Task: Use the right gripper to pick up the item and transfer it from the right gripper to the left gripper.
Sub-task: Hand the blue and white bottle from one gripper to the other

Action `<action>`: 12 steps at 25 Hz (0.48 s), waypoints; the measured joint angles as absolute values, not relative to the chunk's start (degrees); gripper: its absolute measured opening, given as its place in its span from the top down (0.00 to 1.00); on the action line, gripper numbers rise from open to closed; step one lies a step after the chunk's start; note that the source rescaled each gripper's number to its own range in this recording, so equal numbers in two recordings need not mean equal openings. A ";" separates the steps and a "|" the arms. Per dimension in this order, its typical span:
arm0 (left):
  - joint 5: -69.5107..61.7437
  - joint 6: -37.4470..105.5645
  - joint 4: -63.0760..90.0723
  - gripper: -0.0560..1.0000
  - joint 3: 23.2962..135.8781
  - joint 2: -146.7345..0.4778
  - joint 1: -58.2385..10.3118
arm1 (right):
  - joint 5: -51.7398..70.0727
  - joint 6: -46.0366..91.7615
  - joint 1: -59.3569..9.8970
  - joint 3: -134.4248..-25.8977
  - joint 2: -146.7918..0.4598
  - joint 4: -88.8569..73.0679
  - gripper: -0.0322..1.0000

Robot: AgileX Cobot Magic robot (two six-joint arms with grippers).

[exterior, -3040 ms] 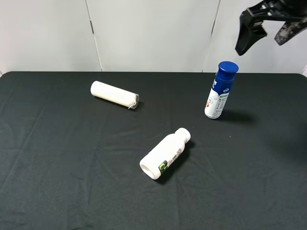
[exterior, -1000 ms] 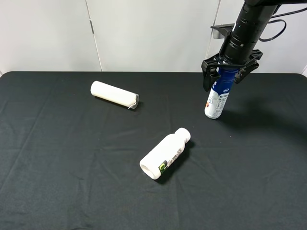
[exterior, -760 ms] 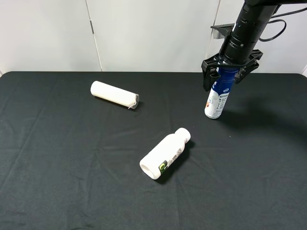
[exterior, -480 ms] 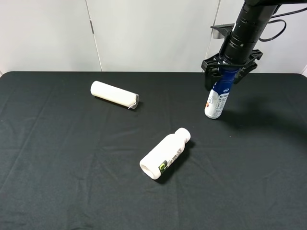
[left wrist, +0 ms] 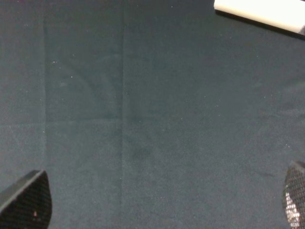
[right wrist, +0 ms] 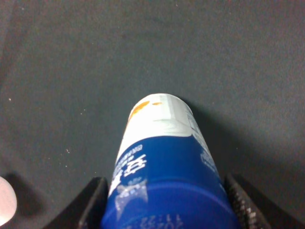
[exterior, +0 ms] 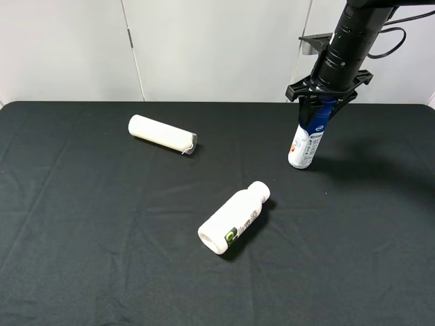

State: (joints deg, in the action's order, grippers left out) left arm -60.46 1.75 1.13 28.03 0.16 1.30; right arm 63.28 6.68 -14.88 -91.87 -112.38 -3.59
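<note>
Left end effector (left wrist: 159, 200): fingers spread wide, nothing between them, hanging over bare dark surface (exterior: 102, 238). It does not show in the high view. Only one end of the tube (left wrist: 262, 10) shows at the edge of its wrist view.

Tube lies on its side at left rear, unmoved. White bottle (exterior: 234, 219) lies on its side near centre, also unmoved.

Bottle (exterior: 307, 139) with blue cap stands at right rear, base on the surface, leaning a little. Compared with a second ago it leans slightly more and its base has nudged a touch leftward.

Right end effector (exterior: 319, 103): the change is here. A second ago its fingers stood apart on either side of the cap. Now they are pressed in on the cap, one on each flank, as the right wrist view confirms.

Reading: grasp looks made, lift not begun. Grip is high on a smooth cap, so the bottle may swing when raised. Handover is still all ahead, with the left arm well away.
</note>
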 joint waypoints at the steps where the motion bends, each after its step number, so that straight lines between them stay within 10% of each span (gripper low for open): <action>1: -60.46 1.75 1.13 0.07 28.03 0.16 1.30 | 63.28 6.59 -14.88 -91.87 -112.38 -3.59 0.93; 12: -60.46 1.75 1.13 0.07 28.03 0.16 1.30 | 69.40 5.20 -14.88 -98.98 -110.32 -3.71 0.93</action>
State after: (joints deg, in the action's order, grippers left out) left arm -60.46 1.75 1.13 28.03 0.16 1.30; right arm 69.40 5.20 -14.88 -98.98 -110.32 -3.71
